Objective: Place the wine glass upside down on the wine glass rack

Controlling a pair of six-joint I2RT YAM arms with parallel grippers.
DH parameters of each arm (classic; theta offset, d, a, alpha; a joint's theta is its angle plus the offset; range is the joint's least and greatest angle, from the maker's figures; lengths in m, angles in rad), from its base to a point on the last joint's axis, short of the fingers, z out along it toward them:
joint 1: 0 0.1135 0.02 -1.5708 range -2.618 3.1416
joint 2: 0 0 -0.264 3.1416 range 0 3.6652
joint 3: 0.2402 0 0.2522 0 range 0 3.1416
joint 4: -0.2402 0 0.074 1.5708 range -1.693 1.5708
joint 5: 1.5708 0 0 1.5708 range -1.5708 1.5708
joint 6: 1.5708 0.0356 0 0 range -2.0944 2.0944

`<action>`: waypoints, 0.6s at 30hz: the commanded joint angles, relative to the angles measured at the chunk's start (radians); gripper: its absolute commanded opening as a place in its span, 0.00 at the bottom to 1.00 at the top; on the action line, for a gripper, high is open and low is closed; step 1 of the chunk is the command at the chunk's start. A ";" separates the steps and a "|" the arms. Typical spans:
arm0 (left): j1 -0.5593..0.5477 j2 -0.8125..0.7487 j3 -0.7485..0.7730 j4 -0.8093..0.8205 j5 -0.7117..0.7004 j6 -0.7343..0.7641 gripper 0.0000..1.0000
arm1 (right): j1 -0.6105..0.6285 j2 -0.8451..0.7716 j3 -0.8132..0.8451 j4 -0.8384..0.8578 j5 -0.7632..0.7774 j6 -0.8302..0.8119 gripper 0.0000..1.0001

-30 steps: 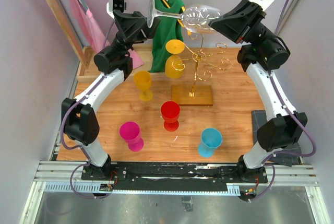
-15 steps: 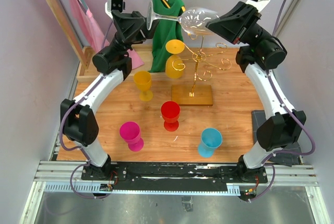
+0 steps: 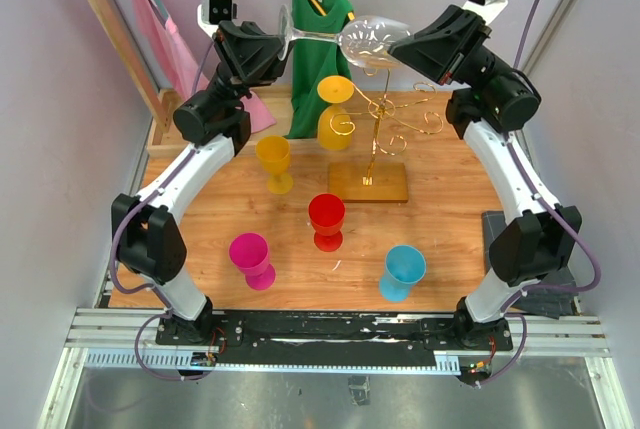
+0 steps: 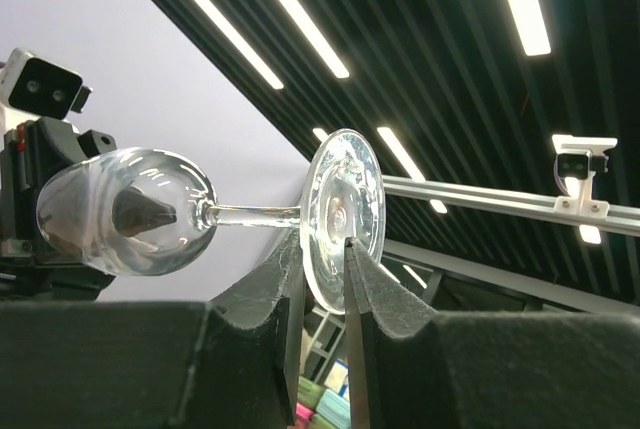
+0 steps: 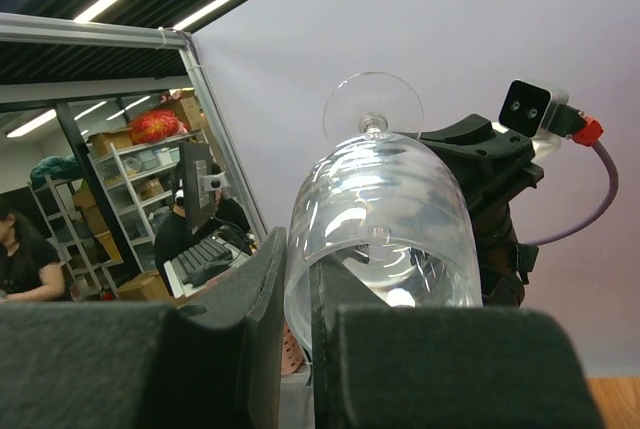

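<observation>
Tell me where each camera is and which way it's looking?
Top external: above and behind, facing down at the table; both arms show, holding the wine glass.
Left wrist: on the left arm, facing up along the left gripper, shut on the glass's foot.
Right wrist: on the right arm, facing up along the right gripper, pinching the bowl's rim.
All three see the wine glass.

The wine glass (image 3: 370,39) is clear, the wine glass rack (image 3: 372,181) gold, the worktop (image 3: 200,219) brown wood grain. A yellow cup (image 3: 274,162), red cup (image 3: 326,221), magenta cup (image 3: 251,259), cyan cup (image 3: 403,271); green garment (image 3: 318,59), pink cloth (image 3: 170,49).
</observation>
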 commanded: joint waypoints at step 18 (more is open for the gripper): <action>0.000 -0.037 0.037 0.065 -0.004 -0.085 0.00 | 0.017 0.012 -0.016 0.044 -0.009 -0.037 0.50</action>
